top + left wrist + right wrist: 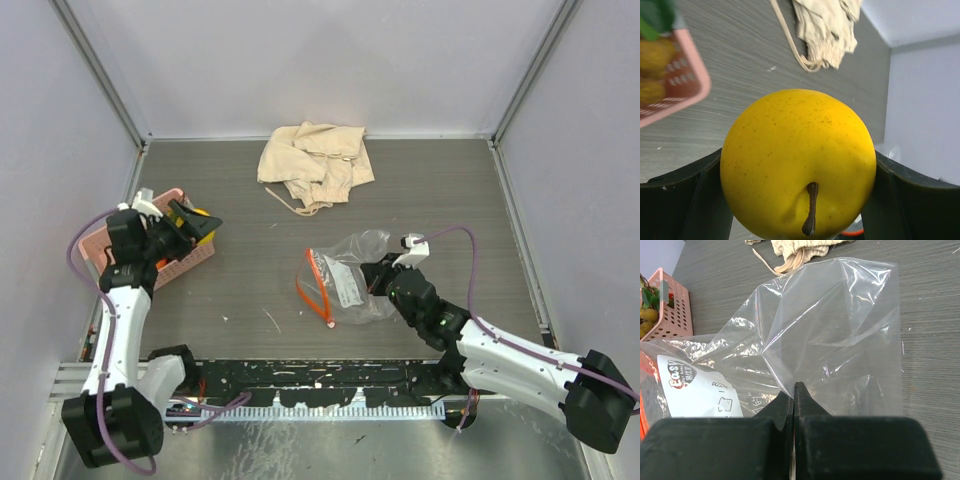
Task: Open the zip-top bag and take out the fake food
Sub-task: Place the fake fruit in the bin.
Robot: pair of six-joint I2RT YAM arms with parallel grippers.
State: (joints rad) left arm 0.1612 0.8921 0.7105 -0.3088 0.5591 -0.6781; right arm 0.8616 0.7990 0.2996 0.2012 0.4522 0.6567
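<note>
A round yellow fake fruit [798,150] with a brown stem sits between the fingers of my left gripper [798,200], which is shut on it. In the top view that gripper [188,228] hangs over the right end of the pink basket [98,246]. The clear zip-top bag [352,278] lies crumpled mid-table, its orange-red zip strip [312,285] on the left and gaping. My right gripper [794,388] is shut on a fold of the bag's film [830,340] at the bag's right side [380,275]. No food shows inside the bag.
The pink mesh basket [671,315] at the left edge holds tan-brown berries with green leaves [652,55]. A beige cloth [315,160] with a drawstring lies at the back centre. Grey walls close three sides.
</note>
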